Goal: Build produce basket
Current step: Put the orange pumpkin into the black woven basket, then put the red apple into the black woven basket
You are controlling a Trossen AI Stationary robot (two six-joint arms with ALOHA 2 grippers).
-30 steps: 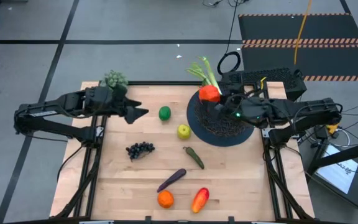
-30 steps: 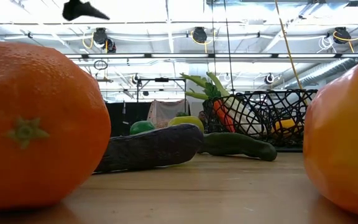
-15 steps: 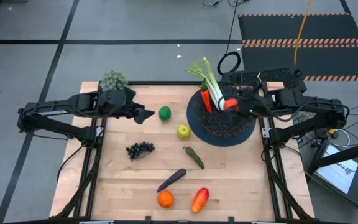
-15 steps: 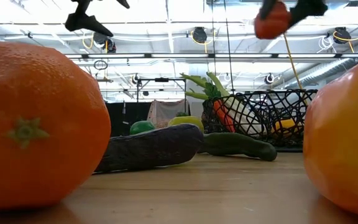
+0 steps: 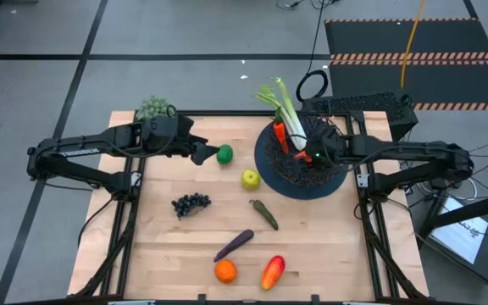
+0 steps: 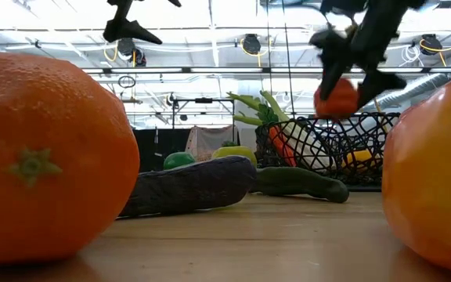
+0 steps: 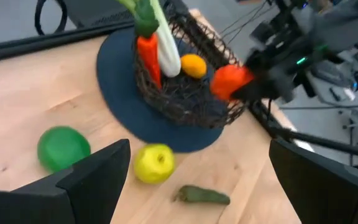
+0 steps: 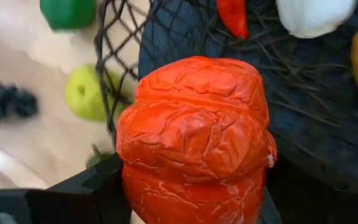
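The tomato is clenched in the right end effector and has been brought down from high above to just over the basket, at about one to two o'clock on the table. Release is judged to be next. The left end effector, spread and empty, has been moved closer to the lime, at about eleven o'clock.
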